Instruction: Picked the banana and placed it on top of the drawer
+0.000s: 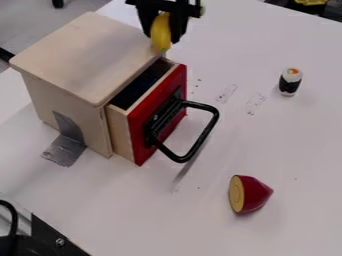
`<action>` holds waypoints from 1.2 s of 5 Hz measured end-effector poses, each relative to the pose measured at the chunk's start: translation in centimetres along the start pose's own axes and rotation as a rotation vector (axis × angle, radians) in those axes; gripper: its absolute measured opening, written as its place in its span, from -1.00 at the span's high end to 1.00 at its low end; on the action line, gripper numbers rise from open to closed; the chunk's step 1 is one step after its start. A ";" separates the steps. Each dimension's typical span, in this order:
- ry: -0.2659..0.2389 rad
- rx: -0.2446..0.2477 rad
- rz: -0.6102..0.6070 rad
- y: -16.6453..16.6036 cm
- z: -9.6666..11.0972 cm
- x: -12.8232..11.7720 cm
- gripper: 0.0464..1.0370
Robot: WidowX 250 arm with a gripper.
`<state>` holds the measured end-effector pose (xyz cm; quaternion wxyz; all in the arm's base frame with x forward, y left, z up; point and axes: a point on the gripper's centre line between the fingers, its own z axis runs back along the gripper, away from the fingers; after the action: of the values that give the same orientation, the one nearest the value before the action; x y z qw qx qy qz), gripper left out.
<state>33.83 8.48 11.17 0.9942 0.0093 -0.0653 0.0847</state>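
The black gripper (162, 35) hangs at the top of the view, shut on the yellow banana (161, 33), which points downward between its fingers. Both are near the back right corner of the wooden drawer box (87, 55), by the back end of the drawer opening. Whether the banana's lower tip touches the wood, I cannot tell. The red-fronted drawer (157, 116) stands partly pulled out, with a black handle and a dark inside.
On the white table (300, 145), a sushi roll toy (290, 82) stands at the right. A red and yellow cut toy piece (249, 194) lies at the lower right. The drawer's handle (211, 126) juts out to the right. Black equipment (40, 240) occupies the lower left corner.
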 end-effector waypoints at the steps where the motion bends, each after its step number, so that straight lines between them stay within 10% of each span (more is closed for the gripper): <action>1: 0.033 -0.033 -0.001 1.9 -0.3 -0.9 -0.03; 4: 0.036 -0.035 -0.036 4.4 0.2 -4.6 -0.03; 6: 0.022 -0.005 -0.034 5.3 0.5 -5.7 -0.40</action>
<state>27.35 12.72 10.92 0.9962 0.0071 -0.0542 0.0677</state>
